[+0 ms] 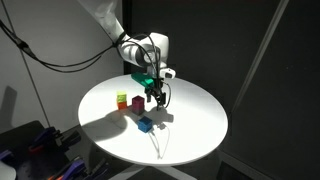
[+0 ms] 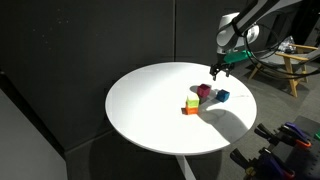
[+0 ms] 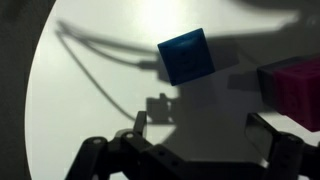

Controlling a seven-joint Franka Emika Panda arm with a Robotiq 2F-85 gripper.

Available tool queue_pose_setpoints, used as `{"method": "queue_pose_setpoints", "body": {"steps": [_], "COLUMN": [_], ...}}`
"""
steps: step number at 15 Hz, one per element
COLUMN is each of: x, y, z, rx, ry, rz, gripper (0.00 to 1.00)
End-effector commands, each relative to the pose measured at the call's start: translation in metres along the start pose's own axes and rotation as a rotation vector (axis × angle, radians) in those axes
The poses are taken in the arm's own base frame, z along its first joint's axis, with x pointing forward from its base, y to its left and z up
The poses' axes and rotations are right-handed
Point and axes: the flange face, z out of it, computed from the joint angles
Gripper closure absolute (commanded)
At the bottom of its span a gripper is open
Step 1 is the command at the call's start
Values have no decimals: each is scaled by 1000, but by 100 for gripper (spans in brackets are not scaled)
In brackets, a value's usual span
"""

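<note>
Gripper (image 1: 155,99) hangs over the far part of the round white table (image 1: 190,125), tips pointing down. Jaws stand fully apart with nothing between them and touch no block.

Wrist view: the two fingers (image 3: 140,125) frame bare tabletop. The blue block (image 3: 186,57) lies just ahead of them, flat on the table and turned slightly askew. The magenta block (image 3: 295,85) sits to its right, half cut off by the frame edge.

In an exterior view the blue block is the nearest of the group. A green block (image 1: 122,98) farther left seems to sit on top of an orange block (image 1: 121,106).

Judgement: the blue and magenta blocks lie loose with gaps between them, which leaves room for a finger on either side. The wide jaws suit a block of that width.

Writing: none readable. No brand, label or marking shows on the blocks, table or gripper.
</note>
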Motion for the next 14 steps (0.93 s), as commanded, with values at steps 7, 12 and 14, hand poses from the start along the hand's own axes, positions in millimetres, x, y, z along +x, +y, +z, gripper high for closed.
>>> {"method": "queue_pose_setpoints", "body": {"steps": [7, 12, 14], "x": [9, -3, -6], "y": [3, 4, 4], "z": [26, 28, 30], "rx": [-6, -21, -23], "ry": [-17, -27, -32], "rz": [-30, -119, -135], "gripper": [0, 0, 0]}}
